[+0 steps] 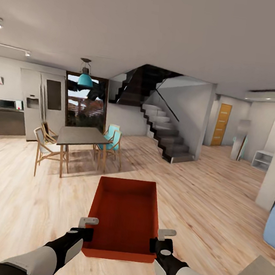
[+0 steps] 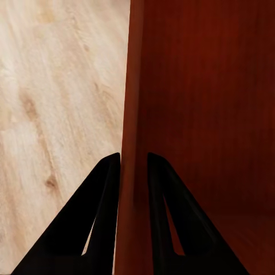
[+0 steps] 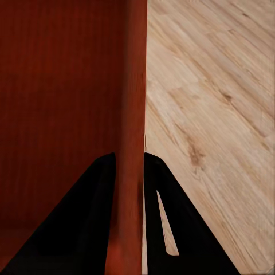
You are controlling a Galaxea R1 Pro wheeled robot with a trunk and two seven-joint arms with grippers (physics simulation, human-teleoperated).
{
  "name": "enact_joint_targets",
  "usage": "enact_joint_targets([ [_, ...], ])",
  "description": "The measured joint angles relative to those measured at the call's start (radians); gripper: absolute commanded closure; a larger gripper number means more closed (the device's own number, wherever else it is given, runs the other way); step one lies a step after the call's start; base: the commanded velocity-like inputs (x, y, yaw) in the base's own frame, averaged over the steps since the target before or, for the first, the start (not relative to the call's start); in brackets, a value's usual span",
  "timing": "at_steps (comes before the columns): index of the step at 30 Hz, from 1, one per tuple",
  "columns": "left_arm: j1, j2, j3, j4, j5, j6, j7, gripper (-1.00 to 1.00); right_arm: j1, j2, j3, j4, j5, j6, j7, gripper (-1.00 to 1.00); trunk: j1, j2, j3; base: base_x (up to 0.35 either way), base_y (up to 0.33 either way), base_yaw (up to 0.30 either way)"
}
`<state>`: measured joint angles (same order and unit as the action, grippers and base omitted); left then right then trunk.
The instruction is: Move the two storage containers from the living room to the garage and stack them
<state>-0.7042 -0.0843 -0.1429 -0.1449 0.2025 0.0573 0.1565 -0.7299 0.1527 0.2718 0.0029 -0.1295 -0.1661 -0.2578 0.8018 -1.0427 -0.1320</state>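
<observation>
Left claw (image 1: 87,227) clamped on the bin (image 1: 125,216), one finger inside the wall, one outside. Left wrist view confirms: the red wall stands between the two black fingers (image 2: 102,217), both pressed to it. Right claw (image 1: 161,239) the same on the opposite wall; right wrist view shows the wall pinched between its fingers (image 3: 94,220).

Bin hangs between the two claws, carried in front of the trunk, long axis pointing away from the robot. Lidless, nothing inside. Wood floor (image 1: 216,195) visible under it and past both claws, so it is off the ground and not resting on anything.

Ahead of the claws: dining table (image 1: 81,135) with chairs (image 1: 45,145), beyond the left claw. Stairs (image 1: 165,137) straight ahead and far off. An orange-brown door (image 1: 221,124) well beyond the right claw, at the end of a passage. Kitchen units (image 1: 4,121) far off on the left claw's side.

Step in hand, as I judge it: transport of one bin toward the garage. Plank floor and open-plan room say the garage is not yet reached; no grey concrete anywhere. Second bin not accounted for here.

Next move calls for driving the base while both claws keep even pressure and level height. Risk: uneven arm motion could twist the bin out of a thin-wall pinch. Route must clear table and stairs.
</observation>
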Motion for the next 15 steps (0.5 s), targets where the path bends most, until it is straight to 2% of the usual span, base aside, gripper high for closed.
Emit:
enact_joint_targets([
  [6,0.0,0.0,-0.001,0.0,0.0,0.0,0.001,1.0,0.0,0.0,0.001,0.0,-0.001,0.0,-0.001,1.0,0.0,0.0,0.0,0.304,0.215,-0.057],
  [15,0.0,0.001,0.001,0.0,0.0,0.0,-0.002,1.0,0.0,0.001,0.0,0.0,0.001,0.0,-0.002,1.0,0.0,0.0,0.0,0.304,0.216,-0.255],
])
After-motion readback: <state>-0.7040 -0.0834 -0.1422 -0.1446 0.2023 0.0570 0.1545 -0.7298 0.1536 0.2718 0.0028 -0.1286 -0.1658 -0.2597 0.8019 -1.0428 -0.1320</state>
